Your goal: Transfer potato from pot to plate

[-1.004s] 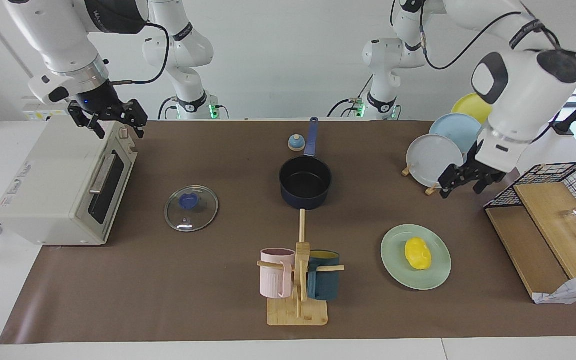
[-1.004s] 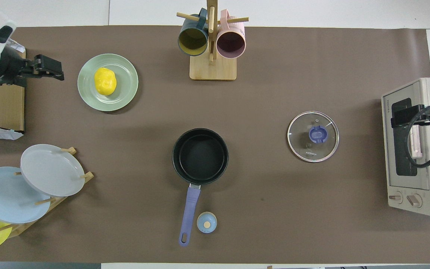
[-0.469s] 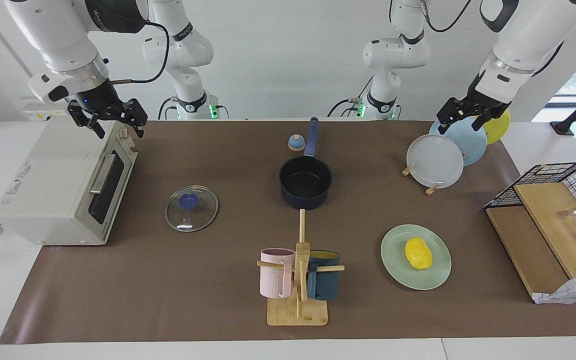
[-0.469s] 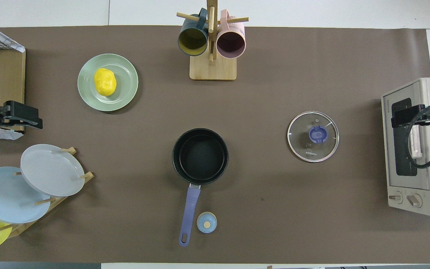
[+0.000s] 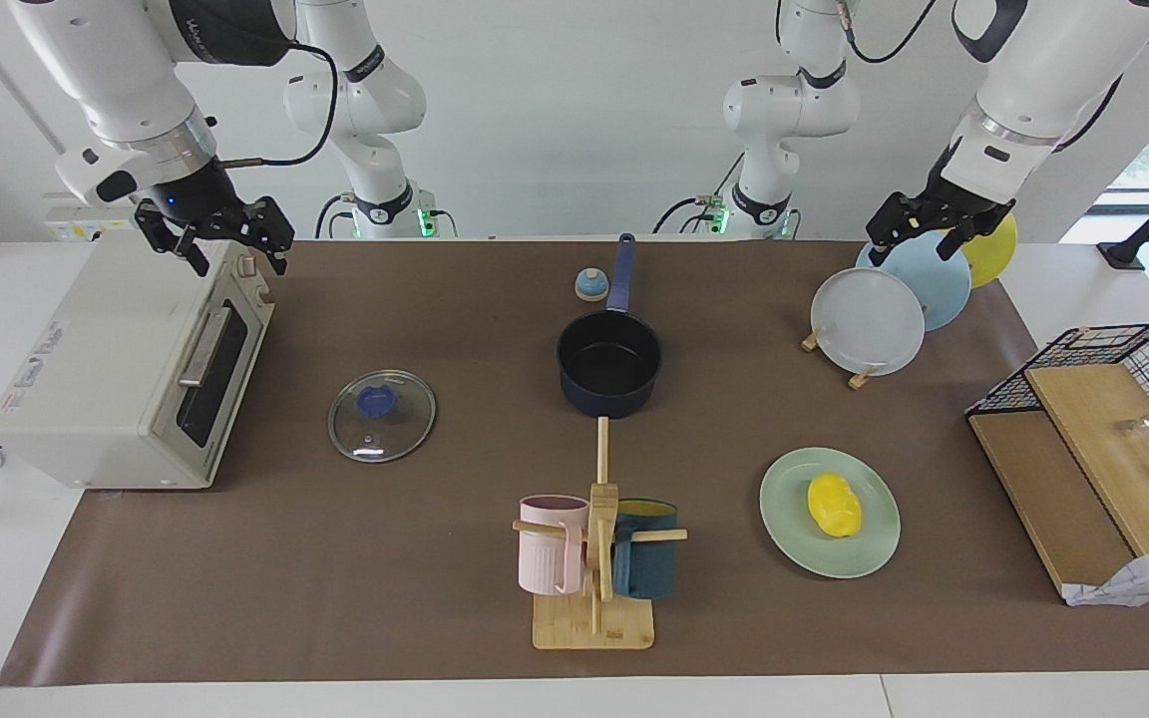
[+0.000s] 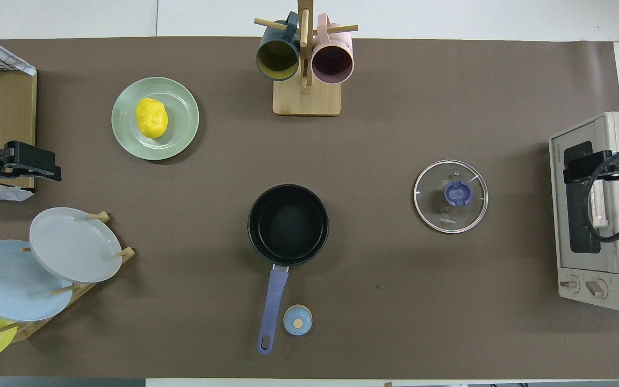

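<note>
I am watching my left gripper (image 5: 934,227) finishing its pull-back: a second ago it was hanging low by the grey plate at the right of the facing view, and now it is sitting raised over the plate rack (image 5: 839,361) at the upper right. The potato (image 5: 834,505) is lying on the plate (image 5: 792,548) at the lower right, and the pot (image 5: 609,364) at centre is standing empty, so I am judging the transfer done. Its fingers are spread and holding nothing. My right gripper (image 5: 217,237) is waiting over the toaster oven (image 5: 86,399) at upper left, fingers likewise apart and empty.
</note>
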Controlling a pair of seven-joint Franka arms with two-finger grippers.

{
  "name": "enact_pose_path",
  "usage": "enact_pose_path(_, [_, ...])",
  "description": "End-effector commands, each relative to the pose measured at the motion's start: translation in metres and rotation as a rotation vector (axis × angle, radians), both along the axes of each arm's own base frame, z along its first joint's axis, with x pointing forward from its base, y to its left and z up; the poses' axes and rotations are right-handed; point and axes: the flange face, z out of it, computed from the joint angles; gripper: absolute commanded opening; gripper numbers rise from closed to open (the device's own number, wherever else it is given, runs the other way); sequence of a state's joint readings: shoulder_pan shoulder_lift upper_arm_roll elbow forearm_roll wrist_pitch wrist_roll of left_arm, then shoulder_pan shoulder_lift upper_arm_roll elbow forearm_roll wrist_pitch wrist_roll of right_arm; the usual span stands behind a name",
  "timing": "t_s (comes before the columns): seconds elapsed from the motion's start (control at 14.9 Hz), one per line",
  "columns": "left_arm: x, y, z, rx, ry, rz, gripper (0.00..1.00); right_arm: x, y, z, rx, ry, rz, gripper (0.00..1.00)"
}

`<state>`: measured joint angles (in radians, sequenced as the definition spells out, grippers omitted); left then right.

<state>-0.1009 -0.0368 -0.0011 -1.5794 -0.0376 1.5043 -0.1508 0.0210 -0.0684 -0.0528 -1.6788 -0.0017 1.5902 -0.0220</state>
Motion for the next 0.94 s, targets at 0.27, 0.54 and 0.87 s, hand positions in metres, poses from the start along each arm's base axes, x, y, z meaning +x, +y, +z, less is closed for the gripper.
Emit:
enact_pose_path(0.27, [0.0093, 0.0036, -0.0086, 0.019, 0.008, -0.048, 1.00, -0.0011, -0.0003, 0.0032, 0.000, -0.013, 0.017, 1.00])
enact_pose_path(0.54, [0.0050, 0.0065, -0.0075, 0.020, 0.033, -0.054, 1.00, -0.0011, -0.0003, 0.0032, 0.000, -0.013, 0.017, 1.00])
enact_pose_path(0.87, [0.0026, 0.0040, -0.0092, 0.020, 0.049, -0.059, 1.00, -0.0011, -0.0003, 0.0032, 0.000, -0.013, 0.016, 1.00])
